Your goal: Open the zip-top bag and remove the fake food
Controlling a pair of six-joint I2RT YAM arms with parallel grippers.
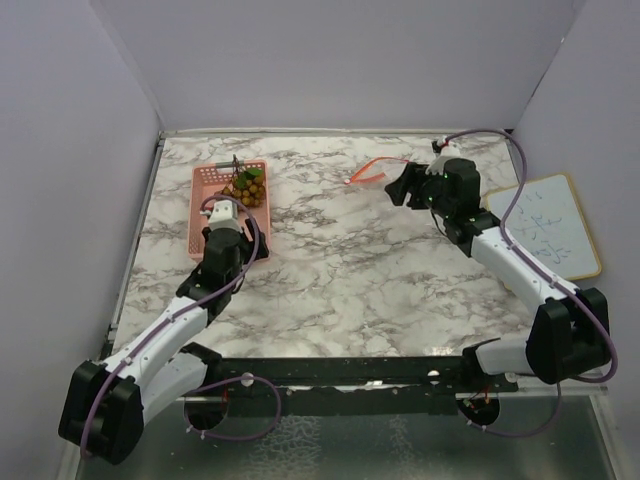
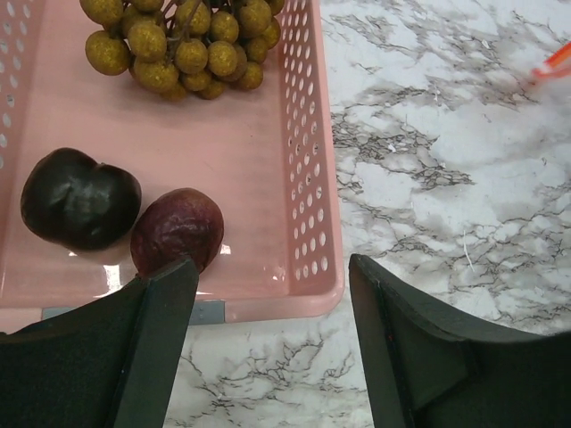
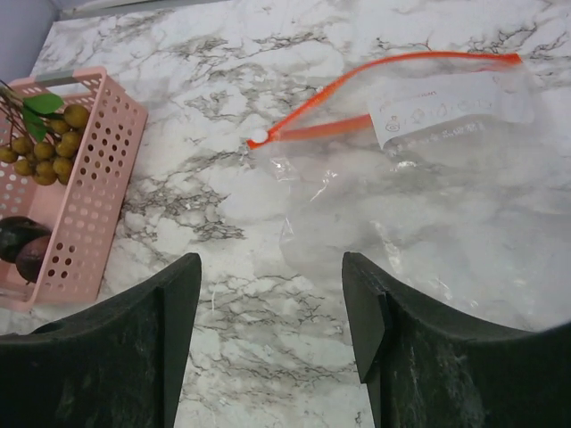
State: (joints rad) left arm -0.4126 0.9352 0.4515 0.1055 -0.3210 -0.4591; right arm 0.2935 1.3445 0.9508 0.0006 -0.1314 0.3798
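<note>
The clear zip-top bag (image 3: 419,178) lies flat and empty on the marble, its orange-red zip strip (image 3: 357,76) gaping; it shows in the top view (image 1: 372,172) at the back. My right gripper (image 3: 272,294) is open, just short of the bag (image 1: 400,186). The bunch of golden-brown grape-like balls (image 2: 183,45) lies in the pink basket (image 2: 308,178), with a maroon round fruit (image 2: 177,230) and a darker one (image 2: 78,198). My left gripper (image 2: 272,285) is open over the basket's near edge (image 1: 222,212), empty.
The pink basket (image 1: 205,205) sits at the back left, and also shows in the right wrist view (image 3: 89,178). A whiteboard (image 1: 548,225) lies at the right edge. Grey walls close the table on three sides.
</note>
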